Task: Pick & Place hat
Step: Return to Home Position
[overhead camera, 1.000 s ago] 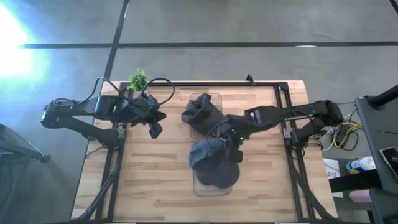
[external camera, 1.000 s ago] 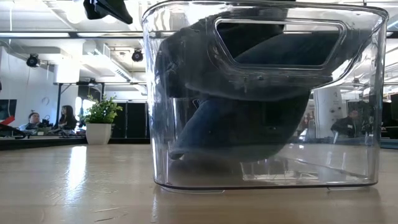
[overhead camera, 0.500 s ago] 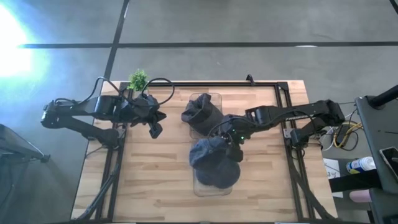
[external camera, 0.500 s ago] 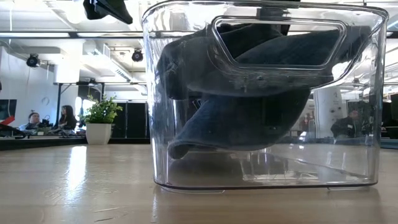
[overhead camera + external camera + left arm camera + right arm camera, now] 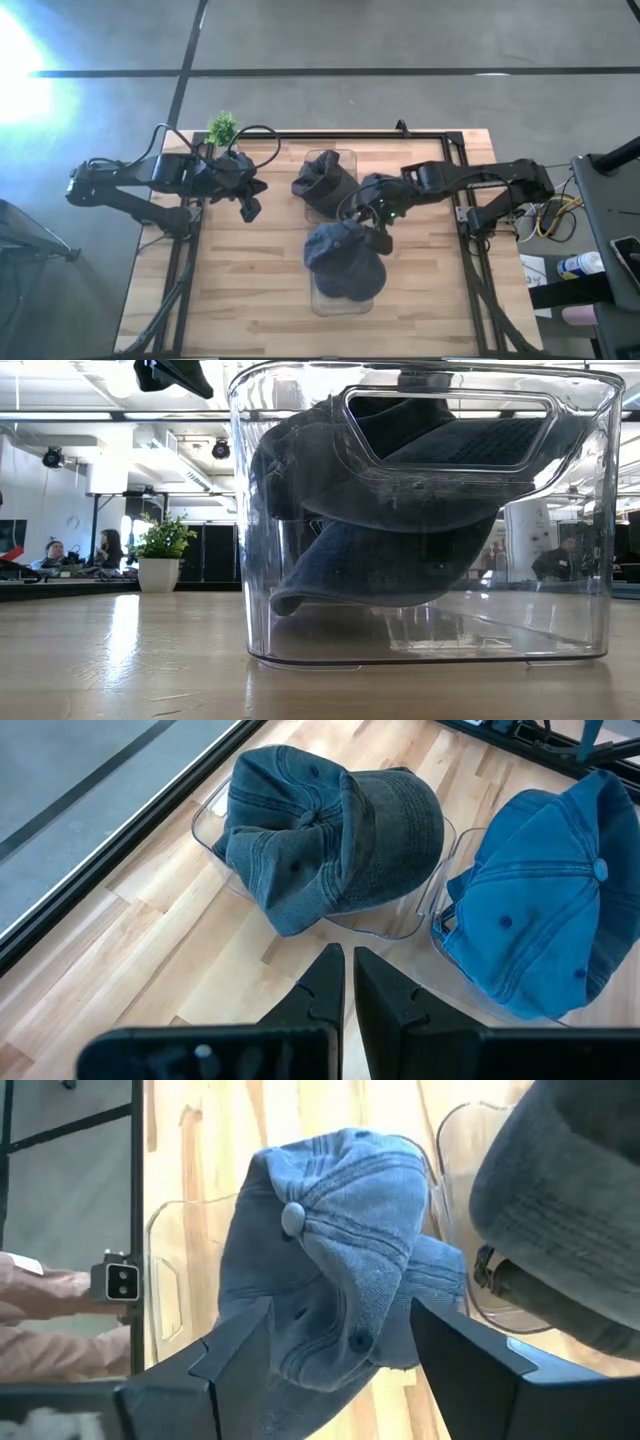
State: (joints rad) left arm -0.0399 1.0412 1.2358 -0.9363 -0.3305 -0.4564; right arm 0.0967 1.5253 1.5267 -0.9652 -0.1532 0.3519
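Table [image 5: 250, 290], two clear bins side by side down its middle

- Rear bin [image 5: 346, 153], on the potted plant's [image 5: 223, 127] side of the table: holds one gray cap [image 5: 325, 182], crumpled, crown folded in on itself. The cap fills the bin and bulges above the rim.
- Front bin [image 5: 340, 306], nearest the low camera: holds the blue caps [image 5: 345, 265]. In the low view we make out two denim layers, one lying over the other, the lower brim curving down towards the bin floor but not clearly touching it. The top cap rises over the rim, its crown button showing in the right wrist view.
- The bins stand just beside each other. We cannot tell whether their walls touch.

Arms
- Right gripper [image 5: 379, 236]: hovers over the front bin's rear right corner, at the edge of the blue heap. Jaws partly open with nothing between them, and the wrist view looks down between them onto the top blue cap.
- Left gripper [image 5: 249, 207]: waits over the left part of the table near the plant, well apart from both bins. Fingers drawn in to a thin slit, empty.

Room beyond the table: seated people [image 5: 55, 552] far off at the left of the low view
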